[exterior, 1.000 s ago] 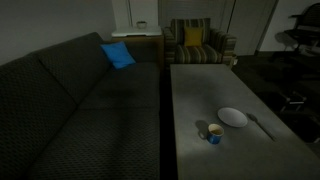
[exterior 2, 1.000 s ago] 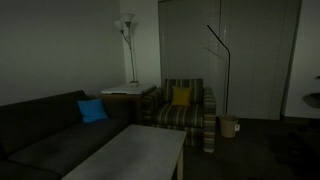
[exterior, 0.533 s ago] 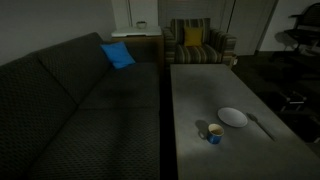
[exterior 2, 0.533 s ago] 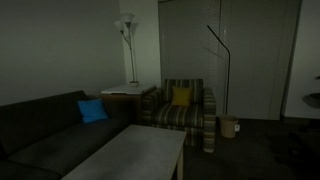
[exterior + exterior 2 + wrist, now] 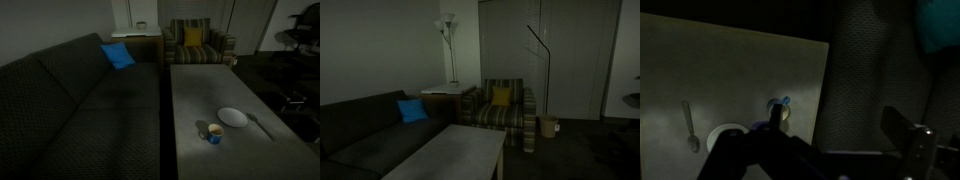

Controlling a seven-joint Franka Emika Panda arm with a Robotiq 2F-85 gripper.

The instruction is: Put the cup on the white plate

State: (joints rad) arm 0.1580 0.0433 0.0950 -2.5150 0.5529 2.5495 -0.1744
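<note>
The small blue cup with a pale inside stands on the grey table, just beside the round white plate. In the wrist view the cup shows partly behind one finger, next to the plate. My gripper is open and empty, high above the table's edge and the sofa. The arm does not show in either exterior view. The cup and plate are out of view in the exterior view that faces the lamp.
A spoon lies beside the plate and also shows in the wrist view. A dark sofa with a blue cushion runs along the table. A striped armchair and a floor lamp stand beyond.
</note>
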